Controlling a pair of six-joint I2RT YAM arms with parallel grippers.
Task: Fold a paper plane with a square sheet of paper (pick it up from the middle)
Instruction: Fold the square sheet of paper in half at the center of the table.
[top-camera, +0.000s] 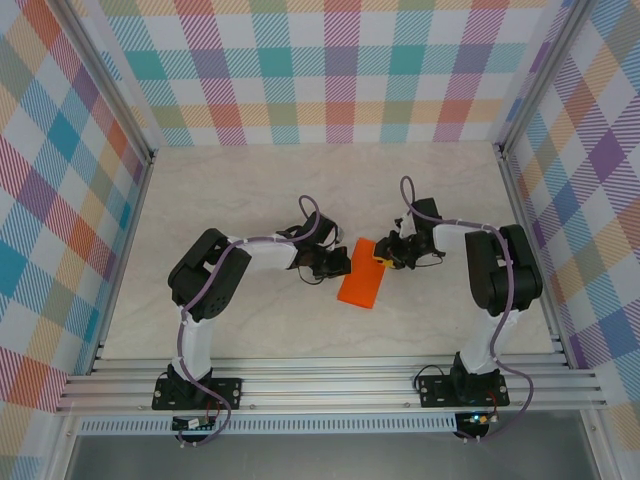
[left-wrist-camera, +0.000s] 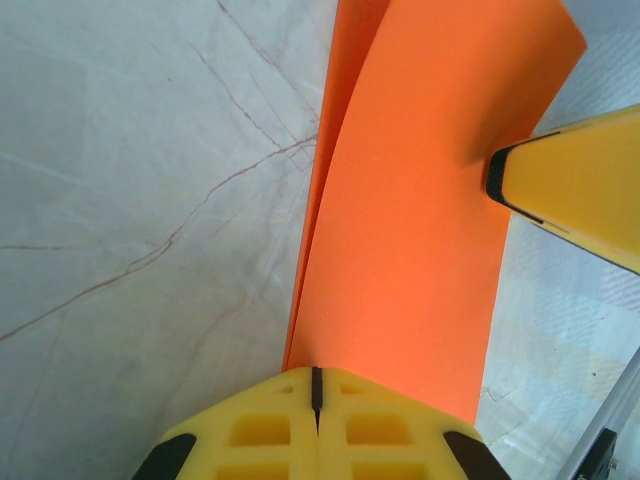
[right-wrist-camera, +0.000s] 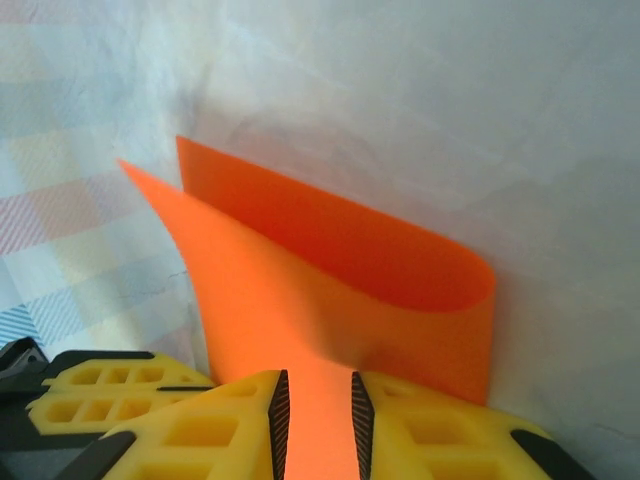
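The square sheet of paper (top-camera: 360, 286), bright orange, lies folded over on itself at the middle of the table between my two grippers. At its left edge my left gripper (top-camera: 338, 262) is shut. In the left wrist view its joined tips (left-wrist-camera: 317, 374) sit at the near edge of the paper (left-wrist-camera: 410, 230), whose top layer stands slightly lifted. My right gripper (top-camera: 388, 255) is at the paper's far right corner. Its jaws (right-wrist-camera: 315, 380) stand a little apart over the paper (right-wrist-camera: 300, 290), which shows in the gap and curls over in a soft loop. One right finger (left-wrist-camera: 575, 185) touches the paper's right edge.
The pale marbled tabletop (top-camera: 250, 190) is boxed in by checked walls and metal posts (top-camera: 130, 120). Aluminium rails (top-camera: 330, 385) run along the near edge where both arm bases are bolted. My left gripper's yellow fingers (right-wrist-camera: 110, 385) lie close beside the right gripper.
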